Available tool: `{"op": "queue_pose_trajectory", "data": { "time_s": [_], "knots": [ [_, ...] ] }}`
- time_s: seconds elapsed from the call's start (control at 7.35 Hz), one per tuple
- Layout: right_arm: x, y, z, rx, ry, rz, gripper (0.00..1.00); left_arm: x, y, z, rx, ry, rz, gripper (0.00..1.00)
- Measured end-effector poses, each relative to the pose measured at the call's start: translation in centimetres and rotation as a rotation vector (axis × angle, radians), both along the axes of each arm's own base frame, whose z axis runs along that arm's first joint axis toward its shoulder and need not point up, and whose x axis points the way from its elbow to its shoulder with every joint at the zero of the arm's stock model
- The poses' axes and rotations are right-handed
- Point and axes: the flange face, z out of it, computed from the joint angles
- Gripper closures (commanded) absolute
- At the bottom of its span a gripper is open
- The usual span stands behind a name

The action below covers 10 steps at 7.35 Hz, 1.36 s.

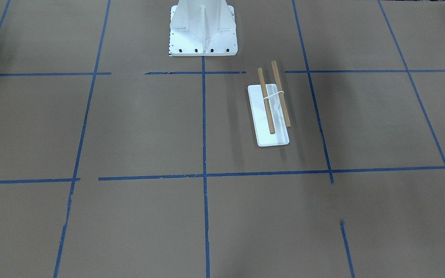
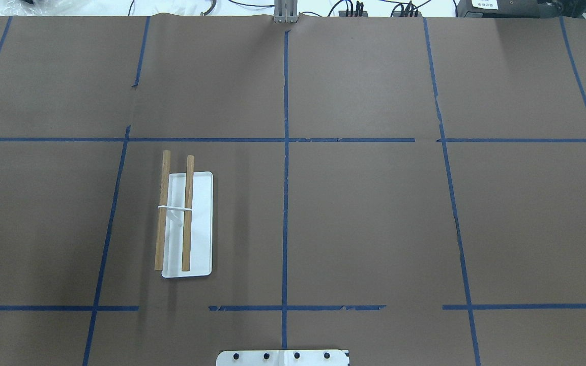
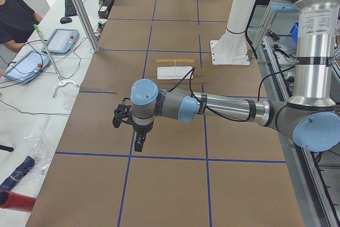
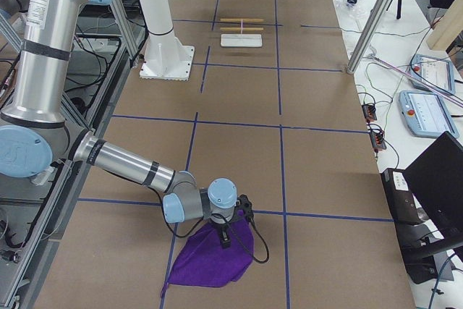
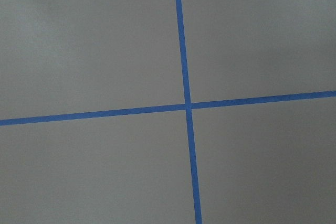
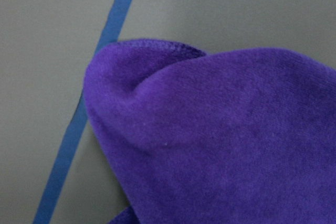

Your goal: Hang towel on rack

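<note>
- Small deep-purple soft cloth towel (image 4: 210, 260) lies bunched on the brown paper-covered table (image 4: 318, 171) at the robot's far right end, beside a blue tape line (image 6: 79, 124). 1 part peaks up to the right gripper (image 4: 226, 239).
- Right gripper sits on that peak. Fingers are hidden, so can't tell if it's clamped or apart.
- Rack (image 2: 187, 213), 2 parallel light-brown wooden dowels on a white support and flat white base, stands on the robot's left half, well apart from the towel.
- Left gripper (image 3: 139, 143) hangs over the table near a blue tape crossing (image 5: 188, 105). Side view only, so grip state can't be told.
</note>
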Motion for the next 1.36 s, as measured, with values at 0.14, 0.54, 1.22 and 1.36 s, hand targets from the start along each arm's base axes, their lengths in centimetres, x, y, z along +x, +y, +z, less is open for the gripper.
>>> {"op": "queue_pose_trajectory", "data": {
  "time_s": [0.14,0.54,1.22,1.36],
  "knots": [
    [-0.1,-0.1,0.3,-0.003,0.000,-0.006,1.00,0.0,0.0,-0.2,0.003,0.000,0.000,0.00],
    [-0.2,-0.1,0.2,0.030,-0.011,-0.043,1.00,0.0,-0.1,-0.3,0.007,-0.001,0.001,0.00],
    [3.1,-3.8,-10.2,0.212,-0.130,0.056,1.00,0.1,-1.8,-3.4,0.088,-0.003,0.002,0.00],
    [4.0,-5.7,-15.1,0.272,-0.152,0.083,1.00,0.2,-2.8,-5.0,0.165,-0.004,0.002,0.00]
  ]
}}
